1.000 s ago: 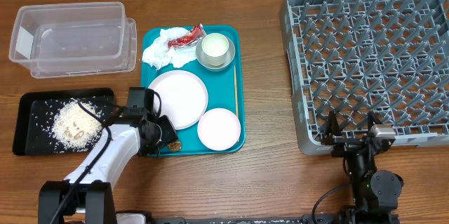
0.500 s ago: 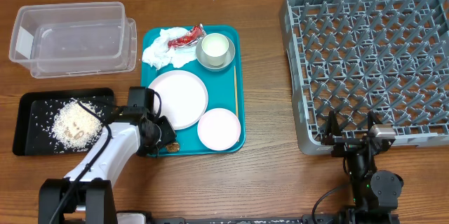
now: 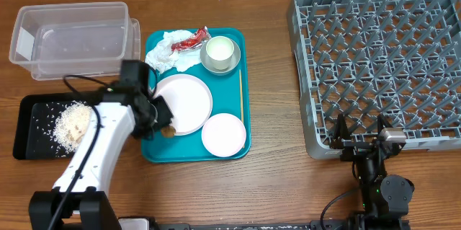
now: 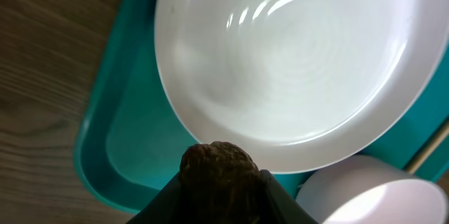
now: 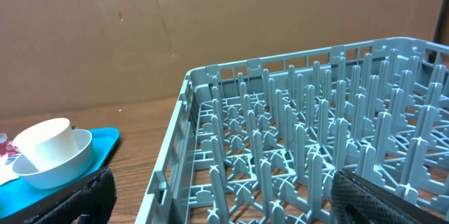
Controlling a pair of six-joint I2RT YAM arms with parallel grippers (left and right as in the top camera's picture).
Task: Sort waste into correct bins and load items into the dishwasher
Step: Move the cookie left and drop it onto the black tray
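My left gripper [image 3: 165,125] is shut on the small brown biscuit-like piece [image 3: 168,130] and holds it over the front left of the teal tray [image 3: 155,149]. In the left wrist view the piece [image 4: 217,171] sits between my fingers, above the rim of the large pale-pink plate [image 4: 295,62]. The smaller dish [image 3: 223,134] lies front right of the plate [image 3: 183,102]. A white cup [image 3: 220,47] stands in the greyish bowl [image 3: 210,61]. Napkins [image 3: 170,55] and a red wrapper [image 3: 189,39] lie at the tray's back. My right gripper [image 3: 360,140] is open and empty at the dish rack's [image 3: 382,57] front edge.
The clear tub [image 3: 72,39] stands at the back left. The black tray [image 3: 36,133] holds rice crumbs [image 3: 72,123] left of my left arm. A thin wooden stick [image 3: 241,93] lies along the teal tray's right side. The right wrist view shows the rack [image 5: 316,154] and the cup [image 5: 45,140].
My left gripper has lifted the brown piece from the tray's front left corner and moved back and left with it. The right arm has not moved.
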